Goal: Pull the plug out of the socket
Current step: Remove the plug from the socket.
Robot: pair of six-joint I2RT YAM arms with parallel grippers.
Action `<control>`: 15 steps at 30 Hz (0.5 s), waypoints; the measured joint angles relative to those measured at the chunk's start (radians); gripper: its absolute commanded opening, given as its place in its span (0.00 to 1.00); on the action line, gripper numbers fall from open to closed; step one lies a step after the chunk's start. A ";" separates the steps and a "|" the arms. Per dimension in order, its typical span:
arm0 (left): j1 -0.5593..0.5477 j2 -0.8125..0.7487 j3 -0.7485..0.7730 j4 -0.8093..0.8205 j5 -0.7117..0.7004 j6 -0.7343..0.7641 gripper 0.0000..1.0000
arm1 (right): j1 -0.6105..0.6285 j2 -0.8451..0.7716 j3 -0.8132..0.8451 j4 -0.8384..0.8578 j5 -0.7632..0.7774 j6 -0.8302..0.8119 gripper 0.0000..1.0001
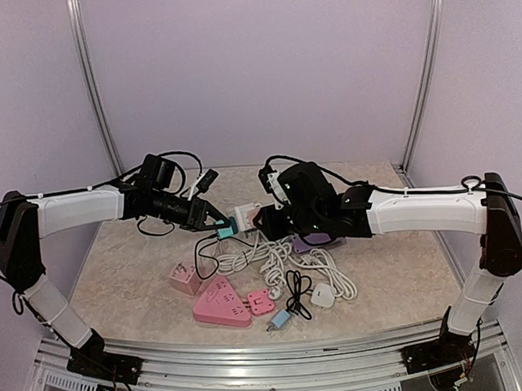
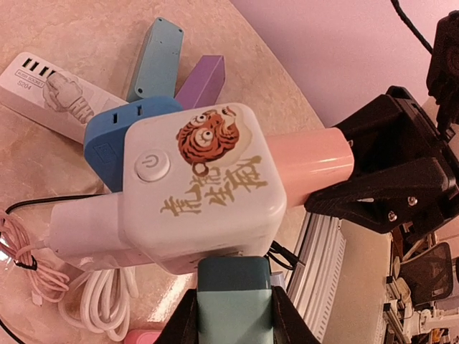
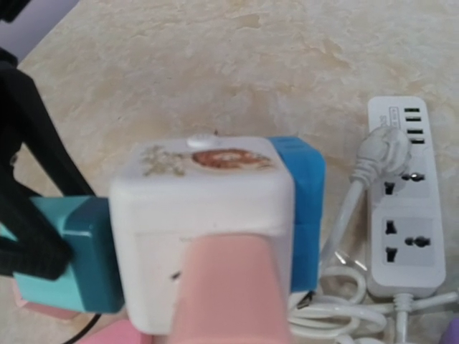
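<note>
Teal plug sits in the white cube socket.
Left end effector pinches it; right end effector pinches the pink piece on another face.

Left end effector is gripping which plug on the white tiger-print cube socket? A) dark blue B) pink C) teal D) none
C: the left wrist view shows the left end effector clamped on the teal rectangular plug seated in the white cube socket.

Your left arm and right arm carry white shells with black joints. Black cables loop over both wrists. Small silver screws sit in the black fingers.
</note>
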 measured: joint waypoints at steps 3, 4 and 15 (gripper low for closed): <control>-0.002 0.000 0.002 0.001 -0.011 -0.008 0.00 | 0.010 0.004 0.018 -0.026 0.031 -0.006 0.00; -0.002 0.000 0.004 0.001 -0.016 -0.011 0.00 | 0.017 0.010 0.034 -0.044 0.053 -0.008 0.00; 0.015 0.002 0.011 0.000 -0.052 -0.053 0.00 | 0.089 0.123 0.219 -0.207 0.278 -0.021 0.00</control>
